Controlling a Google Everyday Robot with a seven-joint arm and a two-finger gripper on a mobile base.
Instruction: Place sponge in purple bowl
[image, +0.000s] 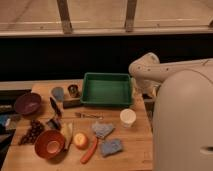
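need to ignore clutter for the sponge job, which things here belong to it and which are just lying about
For the job: blue sponge; purple bowl; tool, by the right end of the green tray.

Lying about: green tray; orange bowl; white cup; grapes; carrot; fork.

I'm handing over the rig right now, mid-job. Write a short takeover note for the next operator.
The gripper is beside the right end of the green tray, far from the sponge.
The sponge lies on the table near the front edge, right of the carrot.
The purple bowl is at the table's left edge, with no sponge in it.
Done: nothing so far.
Left: reach the sponge, grasp it, carry it left to the purple bowl, release.
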